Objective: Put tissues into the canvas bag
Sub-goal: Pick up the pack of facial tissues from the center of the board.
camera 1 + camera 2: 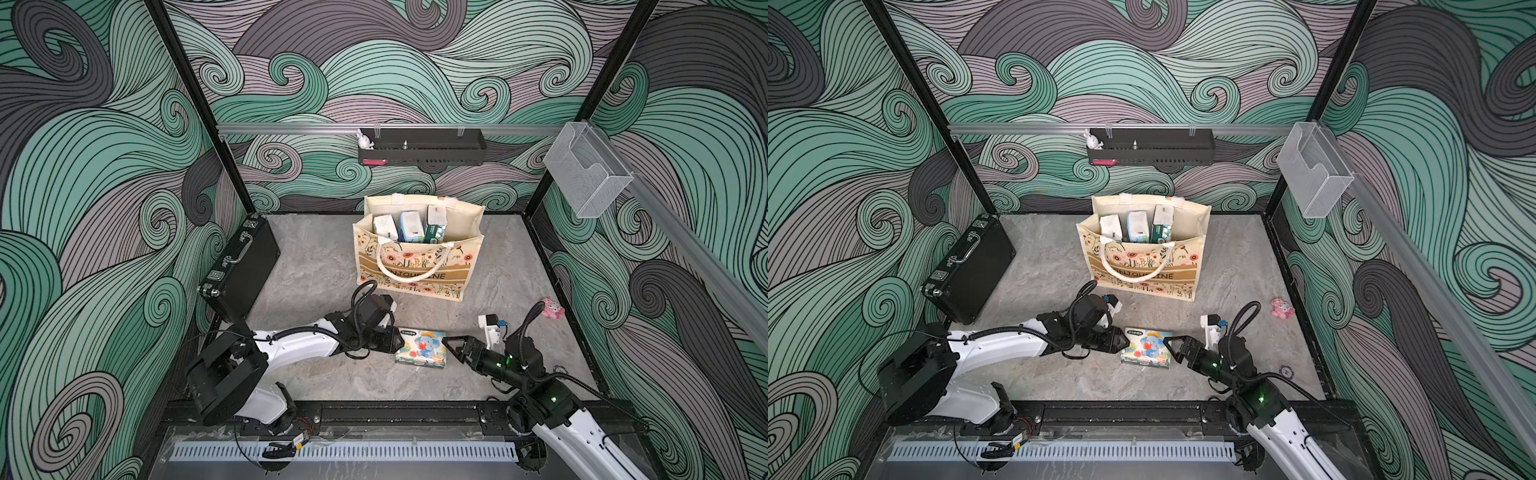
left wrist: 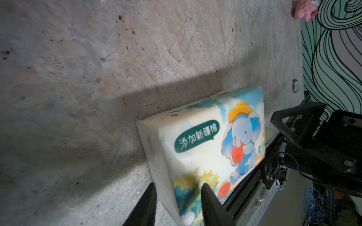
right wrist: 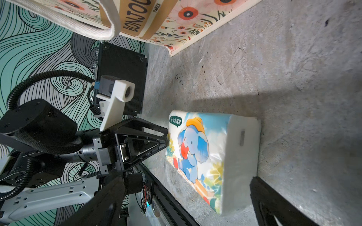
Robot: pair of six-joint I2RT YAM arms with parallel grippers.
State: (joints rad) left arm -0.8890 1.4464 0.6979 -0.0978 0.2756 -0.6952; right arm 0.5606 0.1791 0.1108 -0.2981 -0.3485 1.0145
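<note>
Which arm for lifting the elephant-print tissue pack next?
Left, likely: the left hand straddles an edge of the white elephant-print tissue pack; the right hand is open beside it.

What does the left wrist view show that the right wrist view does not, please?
Only the left wrist view shows the pink toy and a small round token. Only the right wrist view shows the bag, the briefcase and the left arm's camera. Both show the elephant pack flat on the floor, the left gripper at one end, the open right gripper at the other.
</note>
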